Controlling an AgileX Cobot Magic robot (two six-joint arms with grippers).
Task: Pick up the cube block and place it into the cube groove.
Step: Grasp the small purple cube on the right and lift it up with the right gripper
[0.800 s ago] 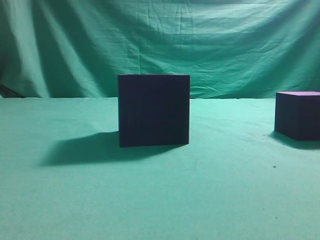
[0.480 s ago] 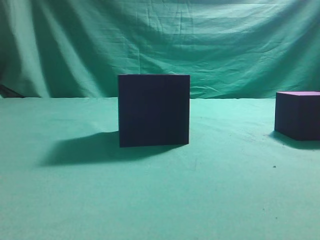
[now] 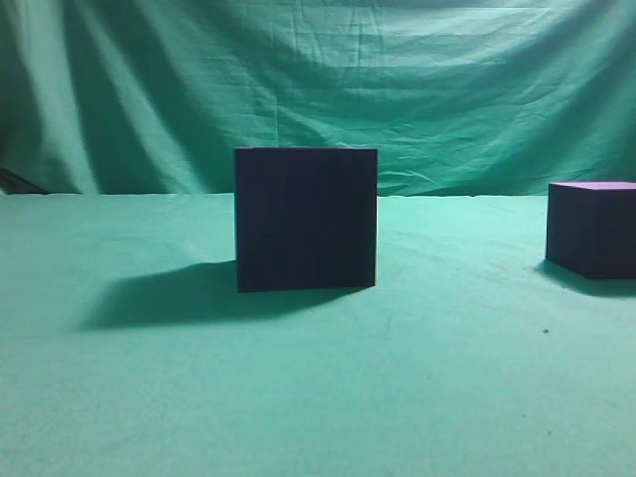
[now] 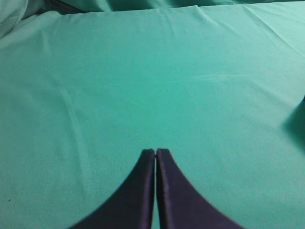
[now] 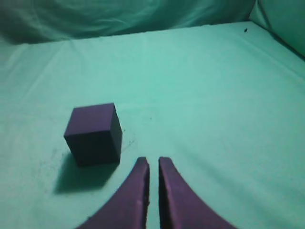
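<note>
The cube groove (image 3: 306, 219), a large dark purple-navy box, stands on the green cloth at the middle of the exterior view. The cube block (image 3: 593, 231), smaller and with a lighter purple top, sits at the right edge. In the right wrist view the cube block (image 5: 93, 133) lies ahead and to the left of my right gripper (image 5: 153, 161). This gripper is shut but for a narrow slit, is empty, and is apart from the block. My left gripper (image 4: 156, 151) is shut and empty over bare cloth. Neither gripper shows in the exterior view.
Green cloth (image 3: 318, 397) covers the table and hangs as a backdrop (image 3: 318, 79) behind it. The groove casts a shadow (image 3: 164, 296) to its left. A dark shadow patch (image 4: 298, 121) shows at the right edge of the left wrist view.
</note>
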